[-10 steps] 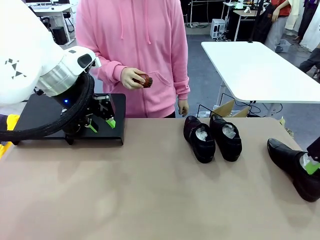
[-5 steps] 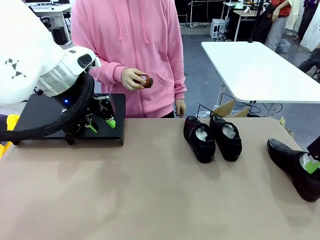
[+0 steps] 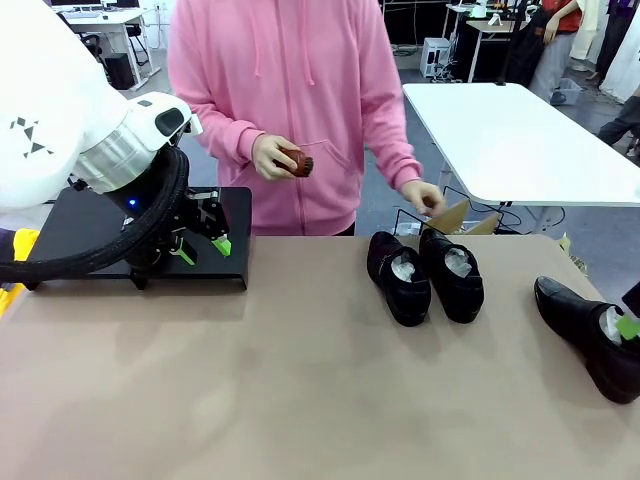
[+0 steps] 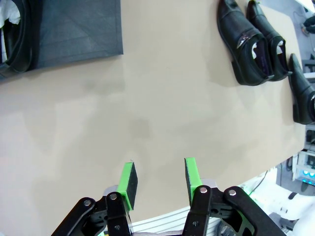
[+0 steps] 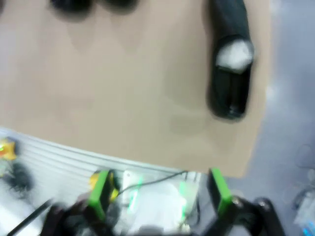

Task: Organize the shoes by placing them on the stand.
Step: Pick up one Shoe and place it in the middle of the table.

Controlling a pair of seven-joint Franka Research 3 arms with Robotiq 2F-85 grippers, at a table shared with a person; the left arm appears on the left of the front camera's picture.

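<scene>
Well right of the stand (image 3: 238, 228), your right claw (image 5: 160, 189) is hanging spread and empty beside a lone shoe (image 3: 585, 330), likely readying to take it. Nearer the stand, a pair of shoes (image 3: 442, 285) is waiting. Your left claw (image 4: 160, 177) is hovering by the stand, half spread, gripping nothing; a fourth shoe (image 4: 11, 42) seems to be sitting there. Beyond it, a person (image 3: 290, 90) is holding a brush (image 3: 298, 160).

Glossy black shoes (image 3: 400, 280), black stand (image 3: 75, 225), tan table (image 3: 300, 380), pink hoodie (image 3: 290, 80).
</scene>
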